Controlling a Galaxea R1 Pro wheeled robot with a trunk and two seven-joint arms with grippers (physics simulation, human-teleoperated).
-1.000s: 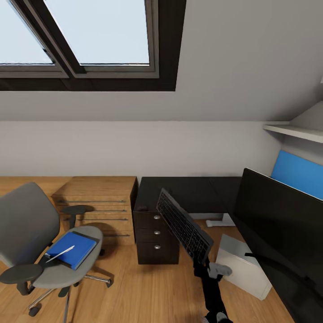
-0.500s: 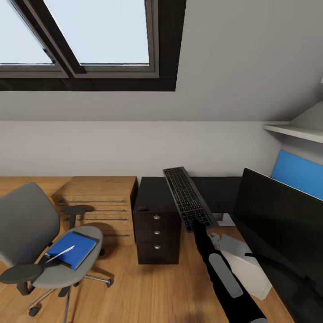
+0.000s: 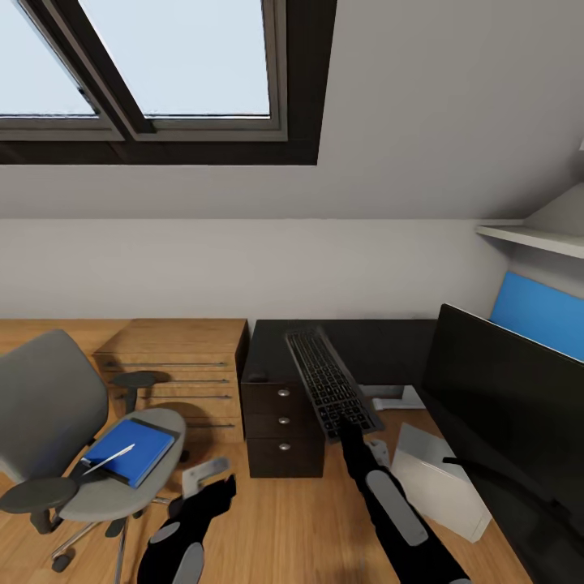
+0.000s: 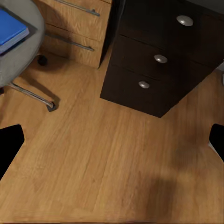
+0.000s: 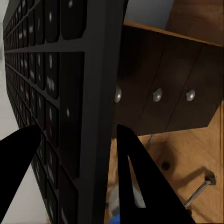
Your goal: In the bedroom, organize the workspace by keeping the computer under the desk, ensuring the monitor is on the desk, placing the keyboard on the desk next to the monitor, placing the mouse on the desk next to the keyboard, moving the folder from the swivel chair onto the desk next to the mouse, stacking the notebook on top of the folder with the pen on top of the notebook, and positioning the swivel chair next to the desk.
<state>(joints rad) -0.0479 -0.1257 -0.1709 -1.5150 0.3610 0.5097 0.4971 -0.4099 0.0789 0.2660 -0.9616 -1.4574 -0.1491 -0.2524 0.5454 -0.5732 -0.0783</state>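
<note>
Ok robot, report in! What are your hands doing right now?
Right gripper shut on keyboard, over the desk by the drawers. Left gripper open, above bare floor. Folder on chair. Nothing blocking.

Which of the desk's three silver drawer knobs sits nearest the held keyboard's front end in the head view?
The top knob, highest of the three, below the keyboard end farthest from the right gripper.
</note>
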